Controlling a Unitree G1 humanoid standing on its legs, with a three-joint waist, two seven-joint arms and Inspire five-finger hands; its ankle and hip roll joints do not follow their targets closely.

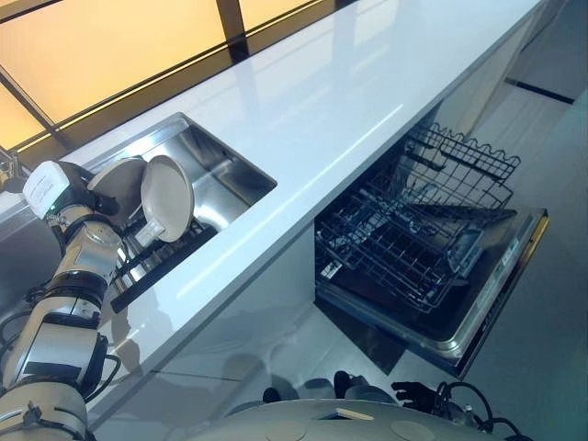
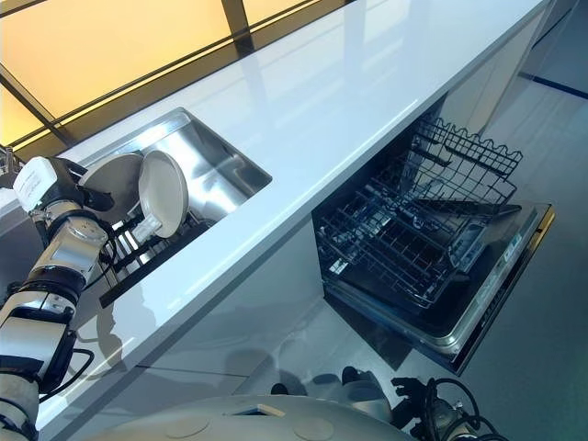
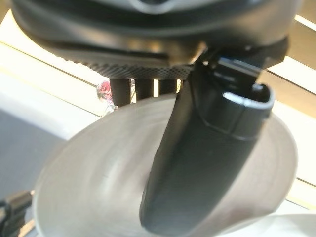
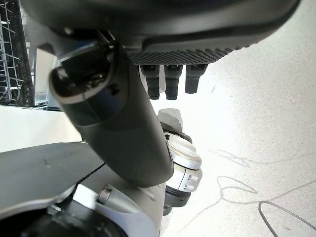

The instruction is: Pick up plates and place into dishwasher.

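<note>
Reaching in from the left edge of the frame, the left robot hand (image 3: 207, 163) has its thumb laid across the face of a pale plate (image 1: 114, 184) with the fingers behind the rim, pinching it. That plate stands upright in a dark rack (image 1: 156, 257) inside the steel sink (image 1: 225, 175), just beside a second plate (image 1: 167, 197). The white counter (image 1: 349, 101) runs toward the upper right. At lower right, the dishwasher (image 1: 432, 239) stands open with its wire basket pulled out. The right robot hand (image 4: 168, 79) hangs above the floor (image 4: 256, 113), fingers relaxed and holding nothing.
</note>
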